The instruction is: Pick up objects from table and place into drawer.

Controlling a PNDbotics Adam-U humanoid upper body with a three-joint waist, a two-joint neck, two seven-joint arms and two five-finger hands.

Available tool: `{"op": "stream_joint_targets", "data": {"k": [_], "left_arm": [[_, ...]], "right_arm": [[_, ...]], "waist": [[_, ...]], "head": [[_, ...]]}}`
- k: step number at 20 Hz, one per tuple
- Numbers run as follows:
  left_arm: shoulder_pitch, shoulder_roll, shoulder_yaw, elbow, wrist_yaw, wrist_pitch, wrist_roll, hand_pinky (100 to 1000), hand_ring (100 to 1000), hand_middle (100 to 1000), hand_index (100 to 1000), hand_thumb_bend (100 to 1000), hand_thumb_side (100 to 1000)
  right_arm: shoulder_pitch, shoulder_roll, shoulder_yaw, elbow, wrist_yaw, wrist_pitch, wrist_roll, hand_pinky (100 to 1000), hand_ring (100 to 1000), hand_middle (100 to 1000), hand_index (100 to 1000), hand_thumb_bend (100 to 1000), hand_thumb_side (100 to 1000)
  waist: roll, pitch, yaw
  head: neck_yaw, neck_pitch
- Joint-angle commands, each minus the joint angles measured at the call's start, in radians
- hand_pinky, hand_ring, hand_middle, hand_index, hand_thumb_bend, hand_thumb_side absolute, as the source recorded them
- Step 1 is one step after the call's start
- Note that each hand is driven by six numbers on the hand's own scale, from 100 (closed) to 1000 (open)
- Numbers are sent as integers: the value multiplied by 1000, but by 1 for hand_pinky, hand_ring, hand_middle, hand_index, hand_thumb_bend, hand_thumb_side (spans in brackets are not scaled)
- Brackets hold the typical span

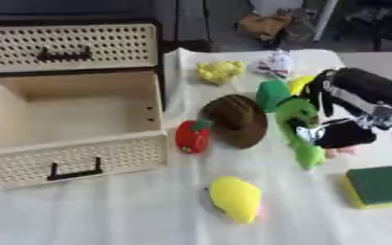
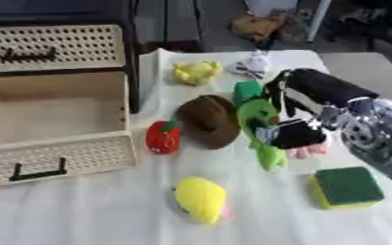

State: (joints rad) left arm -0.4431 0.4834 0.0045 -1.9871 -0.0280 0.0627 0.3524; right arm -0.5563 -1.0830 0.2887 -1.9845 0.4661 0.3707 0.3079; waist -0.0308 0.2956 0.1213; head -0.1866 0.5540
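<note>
Green toy point(image 1: 298, 125): above the white cloth right of the brown object point(image 1: 237, 120) — held by the right hand.
Right hand point(image 2: 298, 134): black fingers curled round the green toy.
Drawer point(image 1: 70, 125): pulled open at left — the red toy point(image 1: 192, 137) just beside its front.
Nearer: yellow toy point(image 1: 235, 198), green sponge point(image 1: 378, 186).
</note>
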Motion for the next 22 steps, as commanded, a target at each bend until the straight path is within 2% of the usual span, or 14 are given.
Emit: {"op": "stream_joint_targets", "data": {"k": [1,6,13,18,22], "left_arm": [[-15,14,1,-13,4,3,-4,501,555,541,739,100,1000],[-16,14,-2,-13,8,4,-6,499,554,540,739,100,1000],[-17,16,-2,-13,9,5,-8,498,555,541,738,100,1000],[-15,16,-2,-13,10,7,-7,497,555,540,737,100,1000],[-18,11,-2,-13,11,9,-6,496,554,540,736,100,1000]], "right_arm": [[-63,-2,-19,-15,12,-6,-4,130,438,447,627,194,431],[-183,51,-9,-15,-1,16,15,122,430,438,620,189,419],[-339,142,21,-15,1,80,72,108,418,426,609,179,412],[-440,224,40,-6,16,141,106,100,410,417,602,176,414],[-521,312,66,47,35,150,123,100,405,412,600,180,417]], "waist": [[-1,-25,6],[-11,-32,20],[-23,-43,38],[-32,-48,56],[-36,-47,69]], "head": [[-2,-15],[-2,-17],[-8,-10],[-18,-7],[-29,-12]]}}
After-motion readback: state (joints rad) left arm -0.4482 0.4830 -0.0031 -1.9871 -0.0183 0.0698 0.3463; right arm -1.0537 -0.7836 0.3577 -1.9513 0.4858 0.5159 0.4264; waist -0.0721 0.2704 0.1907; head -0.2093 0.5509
